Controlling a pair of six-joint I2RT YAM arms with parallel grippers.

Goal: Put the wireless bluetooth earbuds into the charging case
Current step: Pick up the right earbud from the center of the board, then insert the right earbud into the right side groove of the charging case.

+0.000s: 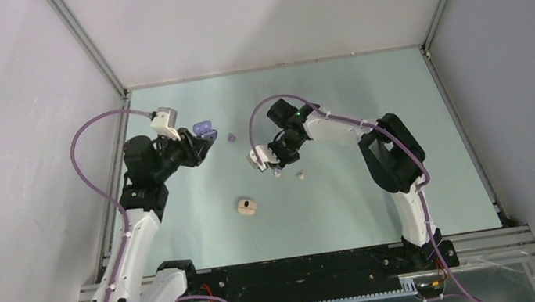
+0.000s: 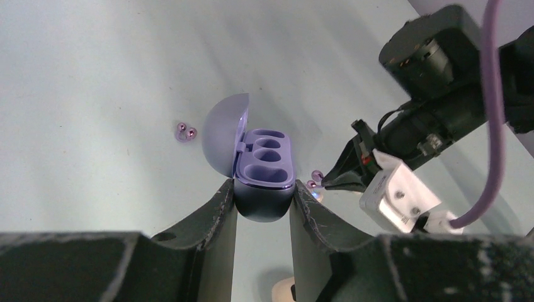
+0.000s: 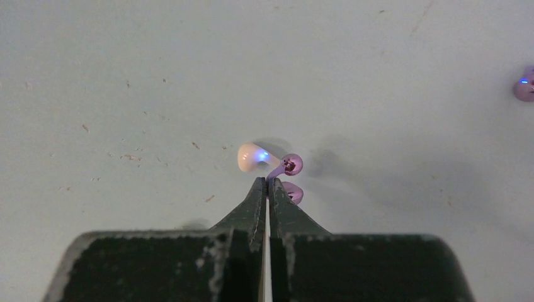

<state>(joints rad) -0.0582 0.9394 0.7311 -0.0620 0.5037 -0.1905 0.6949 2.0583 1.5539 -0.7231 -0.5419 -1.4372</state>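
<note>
- Jaws of the left gripper are clamped on the open case, wells exposed for loading.
- Right gripper jaws are clenched at an earbud near the case; hold unconfirmed.

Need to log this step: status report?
Left end effector clamps open purple case. Right end effector shut at purple earbud, grip unconfirmed. Case empty. No obstruction seen.

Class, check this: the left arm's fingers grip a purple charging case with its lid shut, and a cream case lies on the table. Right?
Not quite: the left wrist view shows the purple charging case in the left fingers with its lid open, not shut. The cream case does lie on the table.
</note>
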